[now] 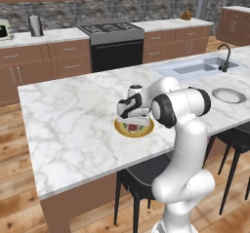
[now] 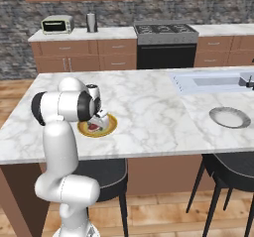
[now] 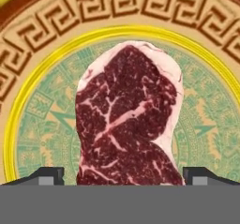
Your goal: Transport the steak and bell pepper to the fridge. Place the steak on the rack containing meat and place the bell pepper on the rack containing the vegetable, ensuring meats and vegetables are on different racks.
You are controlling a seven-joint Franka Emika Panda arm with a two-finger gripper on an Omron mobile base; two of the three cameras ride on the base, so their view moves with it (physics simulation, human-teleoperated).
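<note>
The steak [image 3: 126, 120], dark red with white marbling and a pale fat edge, lies flat on a round gold-rimmed patterned plate [image 3: 42, 124]. My gripper [image 3: 124, 176] hangs just above it, open, one fingertip [image 3: 47, 175] on each side of the meat's near end. From the base cameras the hand [image 1: 133, 120] points down over the plate [image 1: 119, 128] on the marble island, with a bit of red steak [image 2: 93, 127] showing under it. The bell pepper and the fridge with its racks are out of view.
The plate sits near the island's [image 1: 73, 115] front edge. A sink [image 1: 195, 67] with a black tap is set in the island to the right, and a shallow grey dish [image 2: 229, 117] lies in front of it. Black stools [image 1: 146, 176] stand below the edge.
</note>
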